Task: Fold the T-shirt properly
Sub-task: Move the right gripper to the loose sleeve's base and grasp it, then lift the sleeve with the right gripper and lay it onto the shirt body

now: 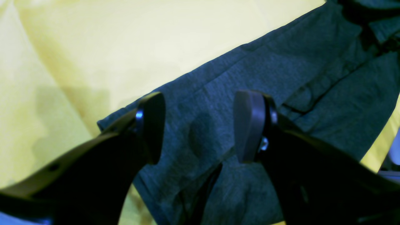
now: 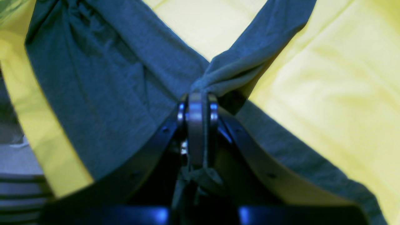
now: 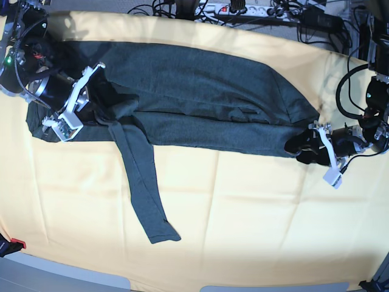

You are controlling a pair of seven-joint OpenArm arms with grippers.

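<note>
The dark charcoal T-shirt [image 3: 200,91] lies in a long band across the far half of the yellow cloth. One long sleeve [image 3: 143,188] trails toward the front edge. At the shirt's left end, my right gripper [image 3: 109,117] is shut on a bunched pinch of fabric where the sleeve meets the body. In the right wrist view that gripper [image 2: 198,100] shows its pads pressed together, with T-shirt cloth [image 2: 103,93] spreading away on both sides. My left gripper [image 3: 299,148] stands open at the shirt's right end. Its fingers straddle flat T-shirt fabric [image 1: 281,78] in the left wrist view, the gripper [image 1: 200,125] holding nothing.
The yellow cloth [image 3: 243,213] covers the table and is wrinkled in places. Cables and a power strip [image 3: 243,9] run along the back edge. The grey table edge [image 3: 73,277] shows at the front left, with a small red item [image 3: 17,244] beside it.
</note>
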